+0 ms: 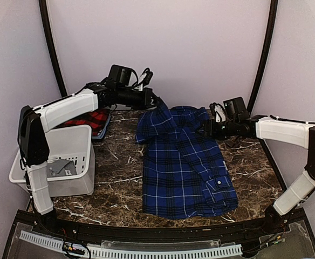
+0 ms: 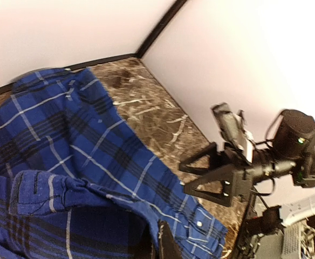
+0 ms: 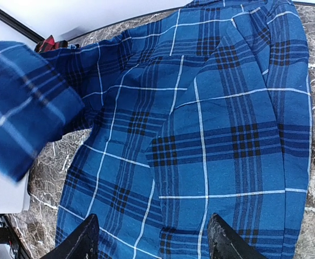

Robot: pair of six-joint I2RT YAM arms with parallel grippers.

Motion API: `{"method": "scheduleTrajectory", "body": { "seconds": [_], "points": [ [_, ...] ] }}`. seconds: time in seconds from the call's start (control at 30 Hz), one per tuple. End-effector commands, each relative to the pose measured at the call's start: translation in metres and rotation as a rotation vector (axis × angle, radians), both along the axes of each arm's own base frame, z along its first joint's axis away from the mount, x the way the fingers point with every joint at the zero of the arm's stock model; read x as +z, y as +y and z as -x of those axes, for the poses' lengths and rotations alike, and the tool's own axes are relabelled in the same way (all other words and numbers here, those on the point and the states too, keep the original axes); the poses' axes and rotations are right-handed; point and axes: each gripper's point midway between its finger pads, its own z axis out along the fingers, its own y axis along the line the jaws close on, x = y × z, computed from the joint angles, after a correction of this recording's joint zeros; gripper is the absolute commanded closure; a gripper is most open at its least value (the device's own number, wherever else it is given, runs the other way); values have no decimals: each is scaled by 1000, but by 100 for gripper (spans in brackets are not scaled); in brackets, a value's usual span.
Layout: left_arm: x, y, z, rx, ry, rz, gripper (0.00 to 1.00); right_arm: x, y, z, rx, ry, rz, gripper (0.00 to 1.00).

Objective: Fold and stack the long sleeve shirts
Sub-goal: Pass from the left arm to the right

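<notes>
While beside the red-and-black shirt (image 1: 90,120), white bin (image 1: 76,184), grey object (image 1: 60,167) inside.

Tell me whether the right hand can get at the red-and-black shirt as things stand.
Probably not. The red-and-black shirt lies far left beyond the white bin, the blue shirt spread between it and the open right hand, and the left arm stretches above it.

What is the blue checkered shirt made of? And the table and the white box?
The blue shirt looks like soft woven cloth, matte: it wrinkles and drapes in folds. The table looks like dark brown marble with white veins, though it may be a printed surface. The white box looks like smooth hard plastic, with straight stiff walls.
</notes>
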Motion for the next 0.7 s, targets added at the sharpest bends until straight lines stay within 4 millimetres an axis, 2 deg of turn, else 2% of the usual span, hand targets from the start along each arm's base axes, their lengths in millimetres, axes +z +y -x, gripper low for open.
{"method": "scheduleTrajectory", "body": {
  "seconds": [0.0, 0.17, 0.27, 0.33, 0.37, 0.4, 0.43, 0.5, 0.57, 0.67],
  "points": [
    [33, -38, 63, -311, -16, 158, 100, 27, -2, -4, -45, -85, -37, 35],
    [20, -60, 114, -552, 44, 230, 100, 32, -20, -3, -131, -116, -19, 34],
    [-1, -61, 123, -594, 95, 239, 100, 30, -26, 3, -142, -131, -16, 32],
    [-31, -58, 113, -537, 145, 169, 100, 25, -29, 7, -146, -130, -4, 30],
    [-60, -54, 101, -466, 188, 92, 100, 22, -30, 9, -143, -128, 5, 30],
    [-72, -47, 89, -409, 208, 55, 100, 19, -31, 10, -142, -120, 14, 29],
    [-96, -38, 74, -318, 244, -9, 100, 15, -31, 11, -135, -115, 21, 29],
    [-130, -6, 46, -159, 316, -71, 100, 7, -29, 13, -117, -97, 28, 29],
    [-153, 18, 28, -46, 353, -128, 100, -1, -24, 15, -87, -81, 25, 29],
    [-185, 32, 24, -17, 410, -214, 100, -12, -14, 16, -34, -49, 17, 29]
  ]
}}
